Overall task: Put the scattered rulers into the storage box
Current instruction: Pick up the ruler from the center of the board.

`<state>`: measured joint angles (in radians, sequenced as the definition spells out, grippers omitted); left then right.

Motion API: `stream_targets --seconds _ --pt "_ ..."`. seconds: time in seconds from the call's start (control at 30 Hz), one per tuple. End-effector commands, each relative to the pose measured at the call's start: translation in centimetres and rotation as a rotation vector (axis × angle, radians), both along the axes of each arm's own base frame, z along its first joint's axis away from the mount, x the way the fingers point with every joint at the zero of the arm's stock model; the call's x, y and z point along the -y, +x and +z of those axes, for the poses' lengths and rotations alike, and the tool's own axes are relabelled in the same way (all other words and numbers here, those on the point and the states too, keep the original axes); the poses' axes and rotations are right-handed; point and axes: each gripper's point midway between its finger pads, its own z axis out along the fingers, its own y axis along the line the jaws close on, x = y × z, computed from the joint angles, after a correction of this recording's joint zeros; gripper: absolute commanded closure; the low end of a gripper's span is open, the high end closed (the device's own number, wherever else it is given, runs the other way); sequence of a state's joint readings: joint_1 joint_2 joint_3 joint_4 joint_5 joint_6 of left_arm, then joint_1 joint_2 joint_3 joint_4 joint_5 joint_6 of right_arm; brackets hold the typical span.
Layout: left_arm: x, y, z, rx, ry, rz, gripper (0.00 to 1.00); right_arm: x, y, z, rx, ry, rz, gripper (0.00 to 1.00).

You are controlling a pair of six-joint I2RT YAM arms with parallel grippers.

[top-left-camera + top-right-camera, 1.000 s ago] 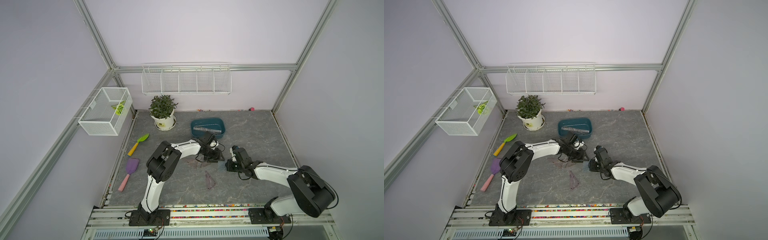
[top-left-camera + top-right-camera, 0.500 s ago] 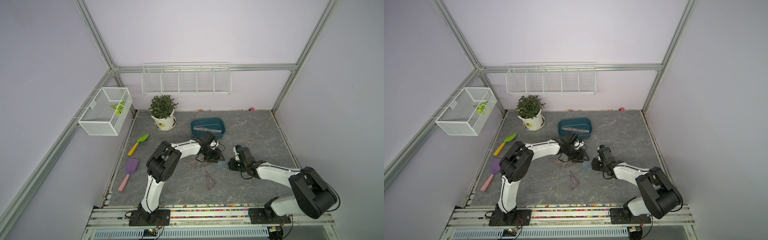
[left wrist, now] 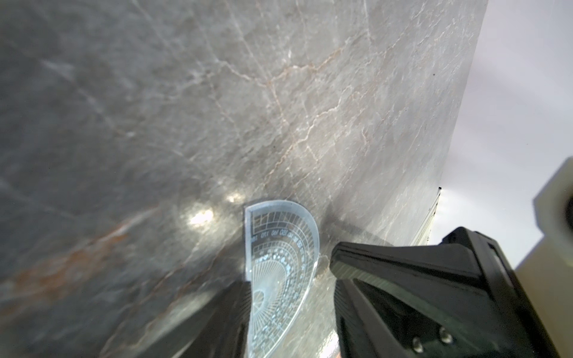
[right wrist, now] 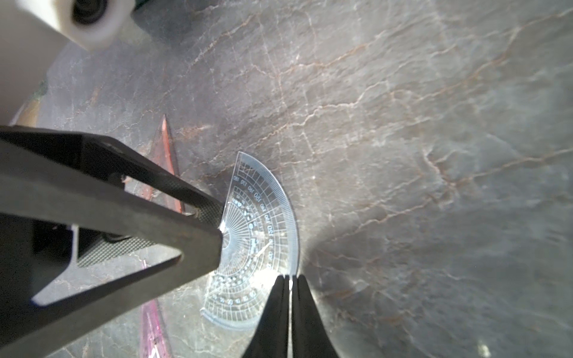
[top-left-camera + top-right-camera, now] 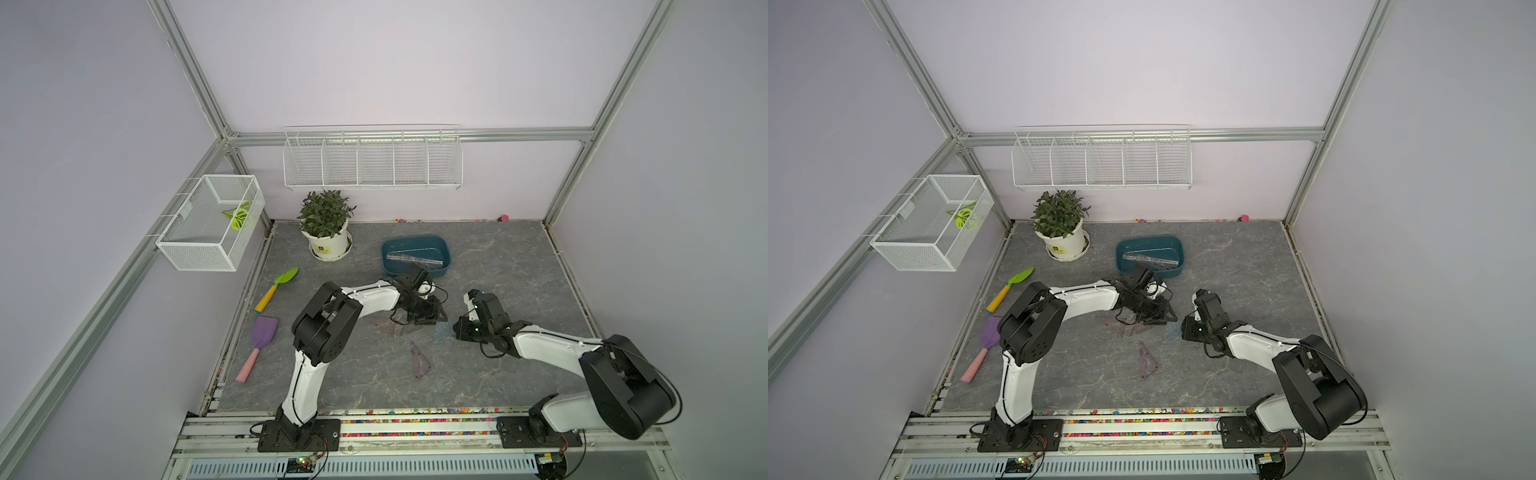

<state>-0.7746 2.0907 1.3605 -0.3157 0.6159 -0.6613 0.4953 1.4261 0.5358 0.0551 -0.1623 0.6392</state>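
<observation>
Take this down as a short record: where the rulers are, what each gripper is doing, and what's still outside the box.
in box: straight rulers lying in the storage box
right gripper: nearly shut, empty, by the protractor, at its curved edge
left gripper: open, one finger on each side of the protractor
still on table: at least two triangles
</observation>
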Motion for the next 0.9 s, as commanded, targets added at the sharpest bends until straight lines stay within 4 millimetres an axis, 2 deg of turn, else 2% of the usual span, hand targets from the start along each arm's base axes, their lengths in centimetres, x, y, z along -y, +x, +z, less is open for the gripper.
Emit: stream_targets --seconds 0.0,0.37,0.67,0.87 --pt "-1.6 -0.1 -2.0 -0.012 0.073 0.029 0.5 -0.9 0.6 0.6 0.015 0.02 0.012 0.9" --pt "-1.8 0.0 -1.9 -0.01 0.073 0.034 0.49 -1.0 0.0 -1.2 -0.025 0.007 0.014 0.91" --pt "-3.5 1.3 -1.8 0.013 0.114 0.079 0.45 0.4 -1.7 -3.4 -0.072 -0.037 0.0 0.92" --pt "-3.2 1.1 -2.2 -0.003 0.105 0.074 0.44 1.4 -3.0 -4.3 -0.092 -0.055 -0.016 0.92"
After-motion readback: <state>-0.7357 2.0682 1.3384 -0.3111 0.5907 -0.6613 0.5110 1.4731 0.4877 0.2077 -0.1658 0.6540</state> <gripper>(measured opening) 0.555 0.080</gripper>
